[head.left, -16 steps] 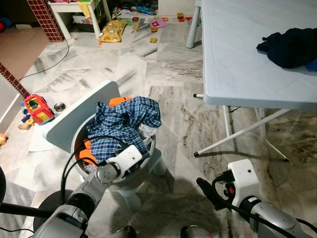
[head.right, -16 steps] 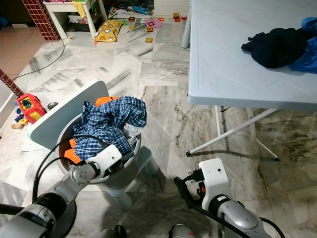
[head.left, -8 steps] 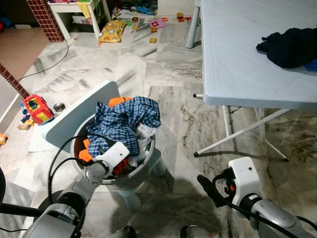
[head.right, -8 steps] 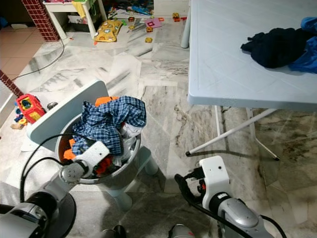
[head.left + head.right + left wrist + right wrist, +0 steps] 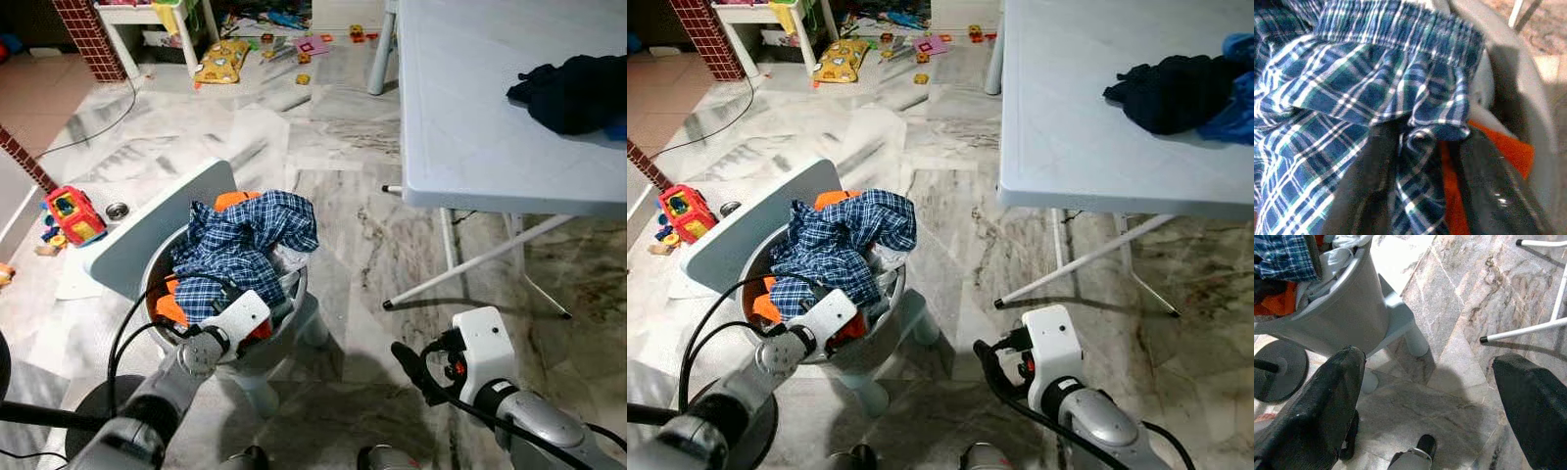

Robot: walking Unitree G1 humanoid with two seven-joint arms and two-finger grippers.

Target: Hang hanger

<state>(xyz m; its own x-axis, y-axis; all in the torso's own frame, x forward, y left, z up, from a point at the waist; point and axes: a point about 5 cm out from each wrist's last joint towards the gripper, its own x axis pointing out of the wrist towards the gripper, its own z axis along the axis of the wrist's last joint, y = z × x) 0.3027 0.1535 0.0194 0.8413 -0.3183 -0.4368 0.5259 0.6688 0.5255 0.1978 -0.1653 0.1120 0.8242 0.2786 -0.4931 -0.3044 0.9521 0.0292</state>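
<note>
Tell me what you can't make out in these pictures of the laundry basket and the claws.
- Hanger: none can be picked out in the basket; the plaid garment and orange cloth cover what lies below.
- Left claw: in the left wrist view plaid fabric bunches between its fingers; whether they pinch it is unclear.
- Dark clothes on the table: cut off by the picture's edge in the left eye view.
- Toys on the far floor: too small to identify.

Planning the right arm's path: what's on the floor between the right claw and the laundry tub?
Marble floor lies between the right claw and the laundry tub; the right eye view shows a leg of the chair under the tub there.
</note>
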